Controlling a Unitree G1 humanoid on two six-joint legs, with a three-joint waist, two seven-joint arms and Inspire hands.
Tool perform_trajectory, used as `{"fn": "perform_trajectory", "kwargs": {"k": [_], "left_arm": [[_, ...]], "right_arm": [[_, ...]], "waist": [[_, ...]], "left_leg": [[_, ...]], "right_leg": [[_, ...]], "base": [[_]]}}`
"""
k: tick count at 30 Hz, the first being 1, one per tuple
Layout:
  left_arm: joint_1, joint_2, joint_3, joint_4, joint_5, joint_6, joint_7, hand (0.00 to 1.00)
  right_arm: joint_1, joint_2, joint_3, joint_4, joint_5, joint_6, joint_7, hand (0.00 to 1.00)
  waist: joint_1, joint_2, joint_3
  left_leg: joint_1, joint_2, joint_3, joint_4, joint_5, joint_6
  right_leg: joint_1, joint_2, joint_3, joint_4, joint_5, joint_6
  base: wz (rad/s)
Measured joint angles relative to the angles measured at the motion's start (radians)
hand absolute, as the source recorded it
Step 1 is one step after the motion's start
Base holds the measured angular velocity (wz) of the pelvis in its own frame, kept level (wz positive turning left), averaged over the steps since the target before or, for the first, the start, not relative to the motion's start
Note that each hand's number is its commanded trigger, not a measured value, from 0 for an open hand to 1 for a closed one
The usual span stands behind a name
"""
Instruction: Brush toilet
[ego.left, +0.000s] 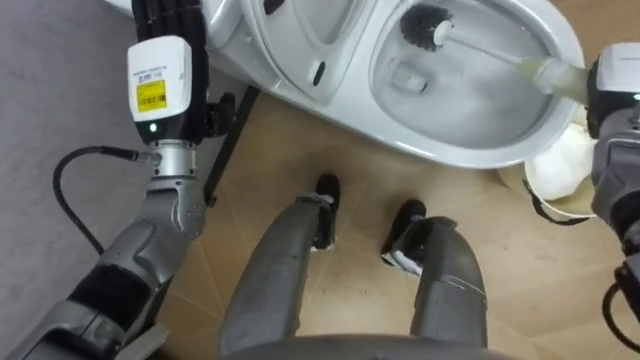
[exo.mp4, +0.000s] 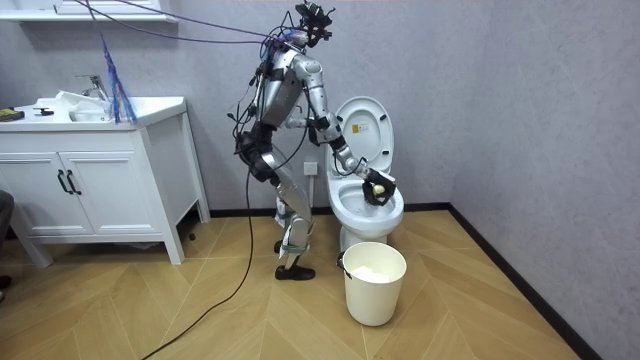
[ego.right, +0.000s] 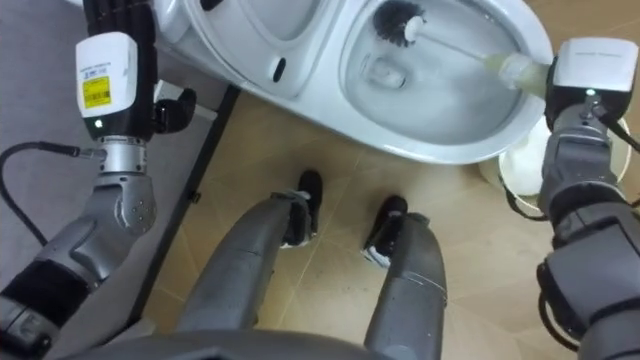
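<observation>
Bristles at the dark round head of the thin white-shafted toilet brush (ego.left: 487, 52) sit low inside the bowl of the white ceramic toilet (ego.left: 455, 155), toward the bowl's far side. The shaft slants across the bowl to its right rim. There its thicker, pale translucent grip runs into the right hand (ego.left: 615, 85), which is clenched round it just above the rim.

The left hand (ego.left: 160, 75) is raised beside the toilet's left flank. Its dark fingers lie straight and relaxed as far as they show, grasping nothing, and their tips are cut off by the view's top edge.

In the room view the robot stands close against the side of the toilet, leaning forward over it, with the oval white lid (exo.mp4: 365, 125) upright against the grey wall. A cream plastic bucket (exo.mp4: 375, 285) stands on the herringbone wooden floor (exo.mp4: 200, 310) just beside the bowl. A white vanity cabinet (exo.mp4: 90, 185) with a basin stands well apart at the room view's left.
</observation>
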Motion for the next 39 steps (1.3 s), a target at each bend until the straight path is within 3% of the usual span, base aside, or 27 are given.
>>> {"fn": "perform_trajectory", "kwargs": {"k": [2,4,6,10,12,16,18,20,22,23,25,28,30,33,38,39], "left_arm": [[0.002,-0.001,-0.001,-0.001,-0.001,0.000,-0.004,0.00],[0.023,0.000,0.001,-0.012,-0.004,-0.001,-0.003,0.00],[0.049,0.004,0.002,-0.023,-0.033,-0.008,-0.002,0.00],[0.118,0.013,0.050,-0.063,-0.042,-0.028,0.008,0.00],[0.139,0.015,0.061,-0.075,-0.043,-0.042,0.014,0.00],[0.156,0.019,0.065,-0.065,-0.065,-0.058,0.054,0.00],[0.151,0.034,0.062,-0.051,-0.087,-0.071,0.058,0.00],[0.134,0.060,0.037,-0.037,-0.097,-0.071,0.068,0.00],[0.099,0.089,0.014,-0.037,-0.108,-0.071,0.071,0.00],[0.093,0.094,0.012,-0.037,-0.105,-0.070,0.070,0.00],[0.069,0.103,0.000,-0.050,-0.105,-0.066,0.068,0.00],[0.058,0.104,-0.002,-0.082,-0.094,-0.056,0.048,0.00],[0.057,0.103,-0.002,-0.086,-0.071,-0.047,0.030,0.00],[0.053,0.102,-0.001,-0.085,-0.033,-0.026,0.015,0.00],[0.026,0.081,-0.004,-0.073,-0.019,-0.017,-0.017,0.00],[0.021,0.077,-0.008,-0.066,-0.017,-0.017,-0.030,0.00]], "right_arm": [[0.044,0.006,0.008,-0.073,-0.028,0.032,0.021,1.00],[0.092,-0.001,0.005,-0.162,-0.028,0.064,0.054,1.00],[0.178,0.003,0.005,-0.299,-0.021,0.114,0.105,1.00],[0.325,0.015,0.005,-0.594,-0.022,0.207,0.245,1.00],[0.360,0.016,-0.002,-0.666,-0.027,0.236,0.292,1.00],[0.362,0.014,-0.003,-0.682,-0.026,0.238,0.333,1.00],[0.318,0.012,-0.002,-0.610,-0.016,0.216,0.326,1.00],[0.245,-0.009,0.009,-0.488,0.033,0.156,0.304,1.00],[0.153,-0.032,0.038,-0.321,0.138,0.069,0.267,1.00],[0.131,-0.032,0.039,-0.277,0.157,0.048,0.256,1.00],[0.057,-0.044,0.038,-0.128,0.260,-0.021,0.213,1.00],[-0.018,-0.070,-0.005,0.004,0.356,-0.054,0.164,1.00],[-0.021,-0.094,-0.005,0.043,0.363,-0.071,0.154,1.00],[-0.021,-0.100,-0.005,0.087,0.359,-0.081,0.142,1.00],[-0.010,-0.098,-0.002,0.111,0.320,-0.079,0.133,1.00],[0.002,-0.091,-0.002,0.111,0.301,-0.075,0.128,1.00]], "waist": [[0.004,0.015,0.0006],[0.006,0.044,-0.0031],[0.002,0.072,-0.0179],[-0.001,0.076,-0.0196],[-0.002,0.076,-0.0196],[-0.004,0.075,-0.0193],[-0.007,0.071,-0.0175],[-0.009,0.065,-0.0147],[-0.008,0.037,-0.0042],[-0.008,0.029,-0.0005],[-0.022,0.007,0.0020],[-0.032,-0.012,0.0023],[-0.034,-0.022,0.0020],[-0.046,-0.028,0.0028],[-0.031,-0.025,0.0027],[-0.025,-0.011,0.0014]], "left_leg": [[0.002,0.007,-0.007,-0.004,-0.002,-0.002],[0.002,0.021,-0.010,-0.008,-0.003,-0.004],[0.005,0.033,-0.006,-0.024,0.000,-0.004],[0.010,0.058,-0.005,-0.045,0.000,-0.023],[0.012,0.066,-0.007,-0.046,-0.002,-0.032],[0.009,0.074,-0.024,-0.034,-0.012,-0.049],[0.010,0.072,-0.027,-0.023,-0.011,-0.051],[-0.001,0.071,-0.030,0.002,-0.011,-0.051],[-0.003,0.057,-0.027,0.000,-0.010,-0.051],[-0.004,0.052,-0.027,0.001,-0.010,-0.052],[-0.026,0.025,-0.036,0.009,-0.003,-0.048],[-0.046,-0.002,-0.035,0.020,0.001,-0.043],[-0.046,-0.012,-0.035,0.032,0.002,-0.042],[-0.044,-0.021,-0.038,0.035,0.002,-0.035],[-0.038,-0.021,-0.026,0.034,-0.001,-0.015],[-0.032,-0.017,-0.032,0.029,-0.003,-0.013]], "right_leg": [[0.010,0.017,0.000,-0.020,0.008,0.009],[0.022,0.041,-0.008,-0.055,0.028,0.008],[0.032,0.050,-0.020,-0.088,0.047,-0.005],[0.037,0.080,-0.010,-0.125,0.060,-0.022],[0.037,0.092,-0.004,-0.127,0.059,-0.028],[0.038,0.099,-0.013,-0.117,0.048,-0.048],[0.037,0.096,-0.014,-0.108,0.039,-0.049],[0.032,0.090,-0.018,-0.089,0.028,-0.052],[0.014,0.070,-0.018,-0.054,0.009,-0.054],[0.009,0.064,-0.018,-0.043,0.004,-0.055],[-0.021,0.035,-0.019,0.001,-0.016,-0.049],[-0.052,0.000,-0.015,0.045,-0.030,-0.042],[-0.051,-0.011,-0.011,0.058,-0.036,-0.036],[-0.048,-0.014,-0.003,0.059,-0.040,-0.023],[-0.046,-0.019,-0.001,0.059,-0.034,-0.008],[-0.029,-0.019,-0.018,0.050,-0.031,-0.006]], "base": [[-0.13],[-0.18],[-0.23],[-0.14],[-0.05],[-0.04],[0.08],[0.14],[0.19],[0.23],[0.35],[0.24],[0.10],[0.04],[-0.04],[0.04]]}}
